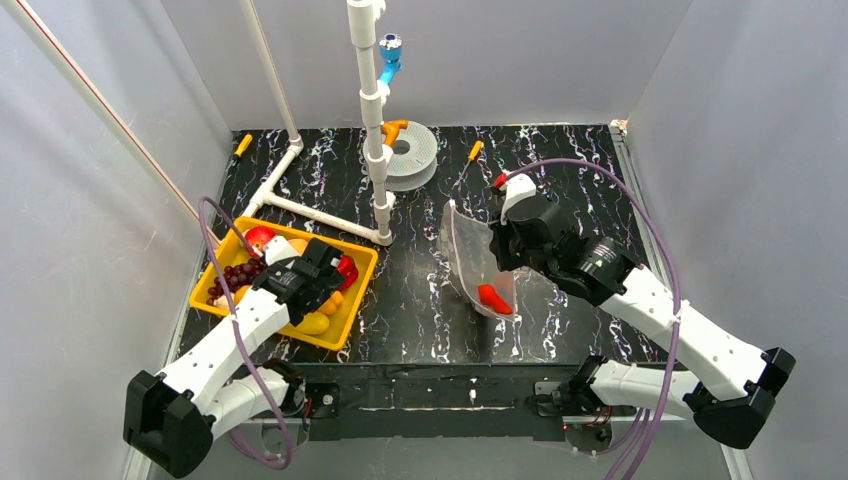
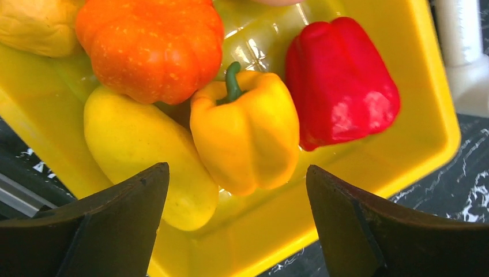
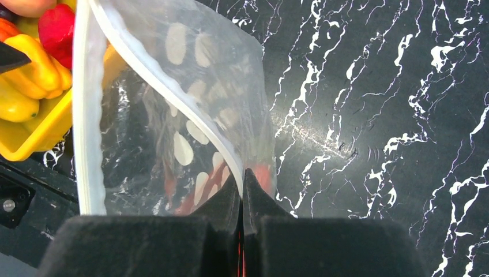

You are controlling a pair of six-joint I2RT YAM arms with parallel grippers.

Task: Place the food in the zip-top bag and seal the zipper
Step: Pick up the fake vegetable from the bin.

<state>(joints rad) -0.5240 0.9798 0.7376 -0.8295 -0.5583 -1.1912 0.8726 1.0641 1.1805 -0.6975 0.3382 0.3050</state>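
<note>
I judge we're early in the job. In the overhead view the zip-top bag (image 1: 472, 255) is right of centre on the bench (image 1: 560, 180). My right fingers (image 3: 233, 202) are pinched shut on its mouth edge, so it hangs open. One red piece (image 1: 493, 298) lies at the bottom of it, and that is the only food I can see inside. The zipper (image 3: 86, 115) gapes as two separate whitish strips, not yet pressed together.

The rest of the food sits in the yellow tray (image 1: 355, 300) at the lower left of that view, including the grapes (image 1: 238, 272). My left fingers (image 2: 115, 225) are spread wide and hold nothing. They hover over the tray's right half, with the yellow pepper (image 2: 248, 127) framed between them. A red pepper (image 2: 340, 81), an orange pumpkin (image 2: 150, 46) and a yellow fruit (image 2: 144, 156) lie close around it. Several pick-and-drop rounds are left, then the seal.
</note>
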